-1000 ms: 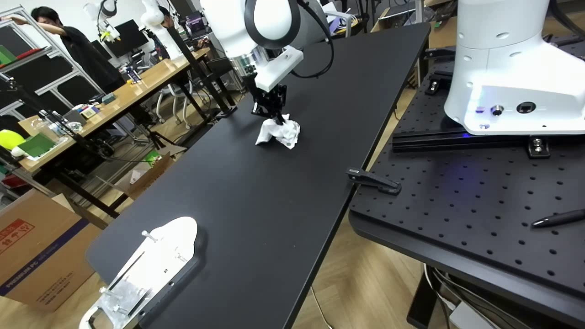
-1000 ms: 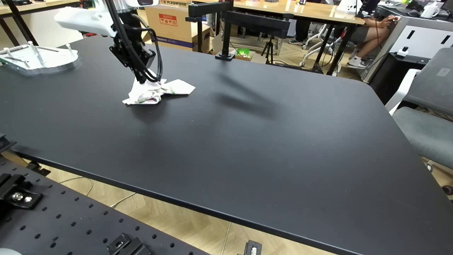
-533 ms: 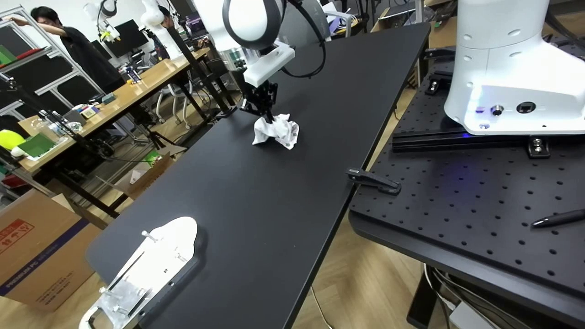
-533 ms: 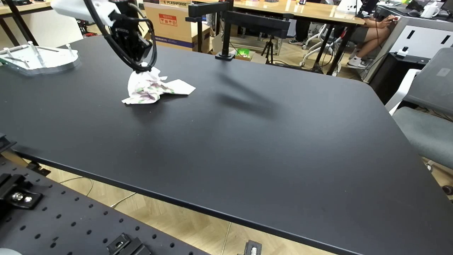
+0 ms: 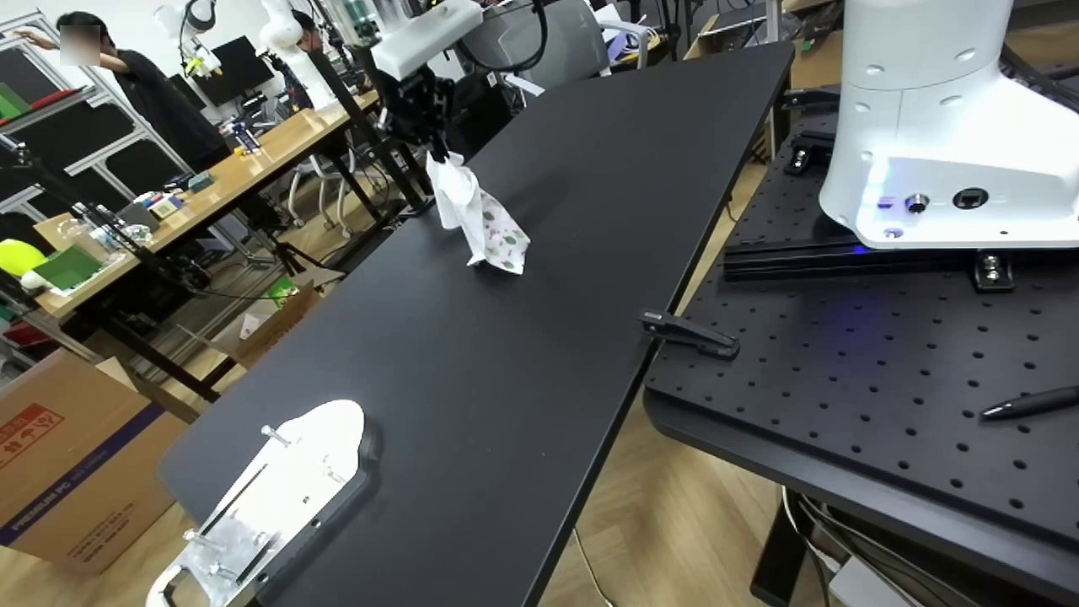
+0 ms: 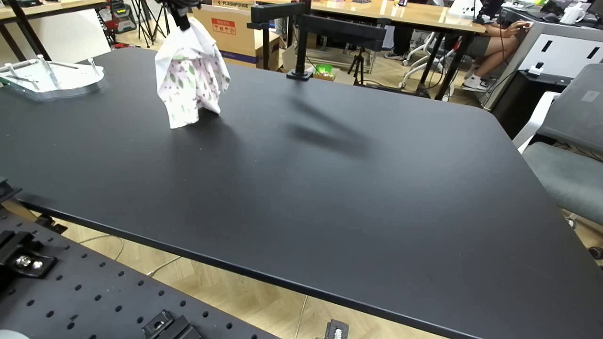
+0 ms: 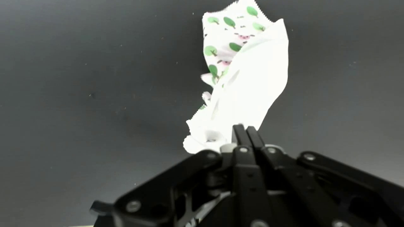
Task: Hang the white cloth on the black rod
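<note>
Hand (image 7: 245,129) above, white cloth (image 6: 191,77) in grip

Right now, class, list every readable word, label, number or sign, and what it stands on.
Print on the blue band of the big carton: too blurred to read.
Red sign on the big carton: too blurred to read.
Small print below the band: too small.
Print on cardboard at an exterior view's top edge: too blurred to read.
Label on the grey chair: too small to read.
White cloth: no words or numbers visible.
</note>
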Robot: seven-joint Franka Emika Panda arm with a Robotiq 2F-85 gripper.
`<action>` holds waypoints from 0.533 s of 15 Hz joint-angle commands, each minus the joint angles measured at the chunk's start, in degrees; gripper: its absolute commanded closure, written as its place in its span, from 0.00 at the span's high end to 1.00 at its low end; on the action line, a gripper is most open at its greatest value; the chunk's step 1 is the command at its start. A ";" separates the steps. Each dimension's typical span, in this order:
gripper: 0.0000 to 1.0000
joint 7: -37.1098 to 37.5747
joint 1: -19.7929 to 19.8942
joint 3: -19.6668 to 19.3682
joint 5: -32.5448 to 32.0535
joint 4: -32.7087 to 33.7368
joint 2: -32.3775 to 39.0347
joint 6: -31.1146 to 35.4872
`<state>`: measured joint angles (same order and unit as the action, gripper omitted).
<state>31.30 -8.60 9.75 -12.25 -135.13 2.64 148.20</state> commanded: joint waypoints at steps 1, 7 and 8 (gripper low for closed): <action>0.01 0.32 -0.10 -0.96 -1.23 4.38 -4.81 -8.14; 0.01 1.00 2.03 -0.52 -5.35 14.46 -6.61 -17.07; 0.01 0.74 2.32 -0.64 -5.53 16.24 -6.30 -18.13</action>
<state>31.35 -7.24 9.13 -16.07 -124.65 -4.49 134.49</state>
